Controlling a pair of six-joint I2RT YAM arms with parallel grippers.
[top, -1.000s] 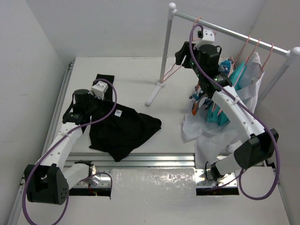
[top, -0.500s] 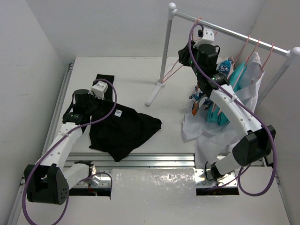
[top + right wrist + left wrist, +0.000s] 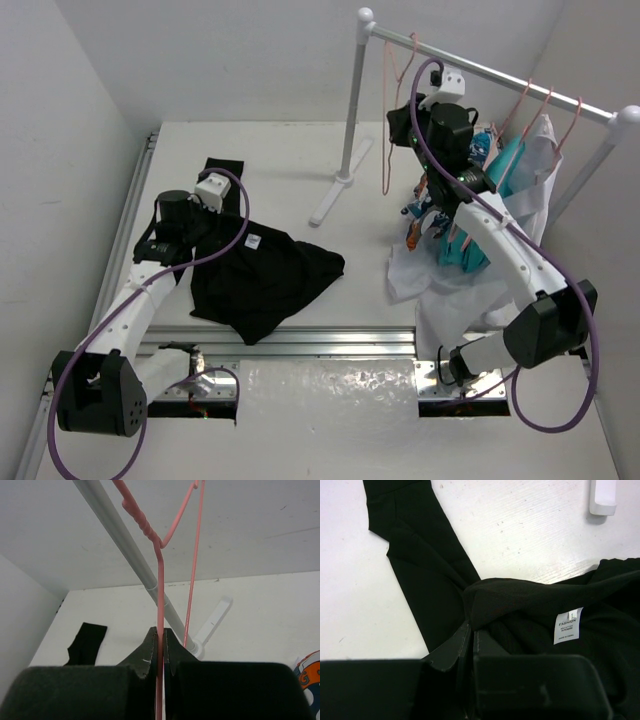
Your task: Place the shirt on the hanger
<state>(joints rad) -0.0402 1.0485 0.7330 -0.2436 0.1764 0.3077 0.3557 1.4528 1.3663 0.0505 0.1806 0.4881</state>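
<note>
The black shirt (image 3: 265, 275) lies crumpled on the table at the left, one sleeve (image 3: 222, 168) stretched toward the back. Its white neck label (image 3: 567, 625) faces up. My left gripper (image 3: 197, 235) is shut on a raised fold of the shirt (image 3: 520, 597) beside the collar, jaws (image 3: 471, 630) pressed together on the cloth. The pink hanger (image 3: 388, 120) hangs from the rack rail (image 3: 470, 65) near the left post. My right gripper (image 3: 405, 125) is shut on one thin wire of the hanger (image 3: 160, 580), fingertips (image 3: 160, 631) clamped either side of it; the twisted neck (image 3: 140, 520) is above.
The white rack's left post (image 3: 352, 110) stands on a foot (image 3: 335, 195) mid-table. Patterned, teal and white garments (image 3: 470, 220) hang on other pink hangers at the right, draping down to the table. Walls close in on the left and the back.
My right gripper has closed from open onto the hanger's wire, and the hanger now hangs steeper below the rail. The left arm and the shirt have not moved.
</note>
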